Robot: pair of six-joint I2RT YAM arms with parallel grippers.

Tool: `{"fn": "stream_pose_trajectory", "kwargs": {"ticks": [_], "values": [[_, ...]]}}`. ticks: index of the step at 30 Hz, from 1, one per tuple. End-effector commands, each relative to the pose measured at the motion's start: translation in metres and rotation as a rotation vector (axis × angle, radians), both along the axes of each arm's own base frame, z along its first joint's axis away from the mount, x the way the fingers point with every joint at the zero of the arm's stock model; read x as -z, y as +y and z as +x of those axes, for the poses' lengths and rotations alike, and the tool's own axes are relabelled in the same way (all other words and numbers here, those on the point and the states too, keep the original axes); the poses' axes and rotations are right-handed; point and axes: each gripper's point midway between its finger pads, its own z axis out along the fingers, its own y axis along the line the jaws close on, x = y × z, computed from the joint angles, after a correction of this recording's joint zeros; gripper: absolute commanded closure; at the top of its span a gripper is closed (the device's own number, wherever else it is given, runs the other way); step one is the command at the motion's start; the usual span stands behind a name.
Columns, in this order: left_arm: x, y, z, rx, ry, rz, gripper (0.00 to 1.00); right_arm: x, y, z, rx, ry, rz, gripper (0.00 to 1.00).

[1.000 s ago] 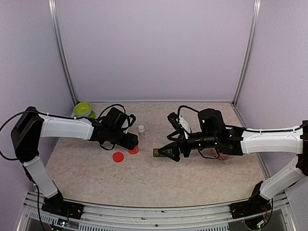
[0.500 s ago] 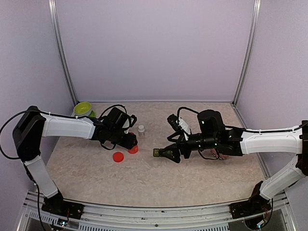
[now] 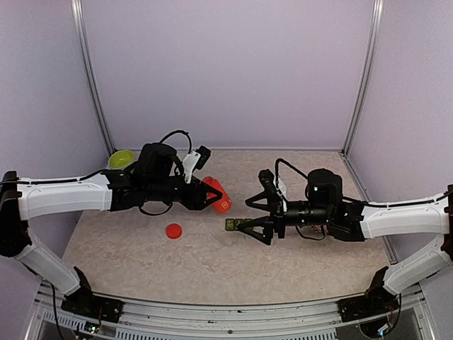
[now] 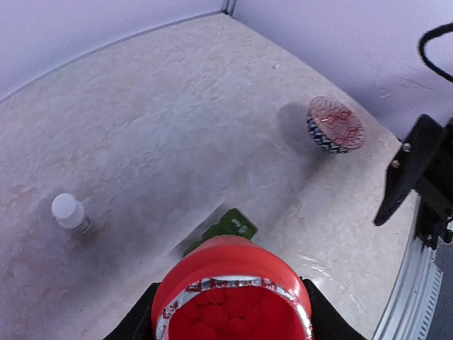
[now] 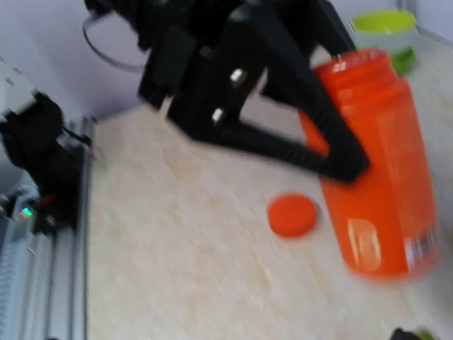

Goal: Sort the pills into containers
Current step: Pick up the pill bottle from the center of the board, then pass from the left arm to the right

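Since a second ago the left arm has swung in toward the middle and lifted the orange bottle [image 3: 216, 195] off the table [image 3: 212, 273], tipped over on its side. The left fingers [image 4: 134, 322] are clamped round it. It's uncapped and packed with red pills [image 4: 225, 315]. The green containers [image 3: 231, 224] sit on the table just beyond the bottle's base, well below the wide-open right fingers [image 3: 252, 227]. They're not touching. The orange lid [image 3: 173, 231] lies off to the left.
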Motion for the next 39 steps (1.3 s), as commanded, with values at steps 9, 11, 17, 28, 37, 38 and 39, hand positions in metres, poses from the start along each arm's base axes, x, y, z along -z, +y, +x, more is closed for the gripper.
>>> {"fn": "stream_pose_trajectory", "kwargs": {"ticks": [9, 11, 17, 28, 37, 38, 39], "values": [[-0.064, -0.053, -0.084, 0.337, -0.086, -0.306, 0.59, -0.057, -0.016, -0.028, -0.122, -0.155, 0.310, 0.04], [-0.070, -0.053, -0.097, 0.382, -0.112, -0.345, 0.59, -0.057, -0.017, -0.030, -0.128, -0.140, 0.323, 0.04], [-0.090, -0.047, -0.127, 0.483, -0.280, -0.405, 0.58, -0.052, -0.004, -0.039, -0.249, 0.069, 0.337, 0.06], [-0.095, -0.039, -0.155, 0.603, -0.467, -0.425, 0.59, -0.062, 0.001, -0.053, -0.386, 0.337, 0.417, 0.08], [-0.092, -0.047, -0.162, 0.650, -0.489, -0.429, 0.58, -0.068, 0.014, -0.069, -0.542, 0.440, 0.450, 0.12], [-0.092, -0.048, -0.163, 0.654, -0.488, -0.433, 0.58, -0.067, 0.016, -0.070, -0.550, 0.447, 0.447, 0.13], [-0.092, -0.048, -0.163, 0.657, -0.487, -0.432, 0.58, -0.067, 0.016, -0.071, -0.559, 0.448, 0.448, 0.14]]}}
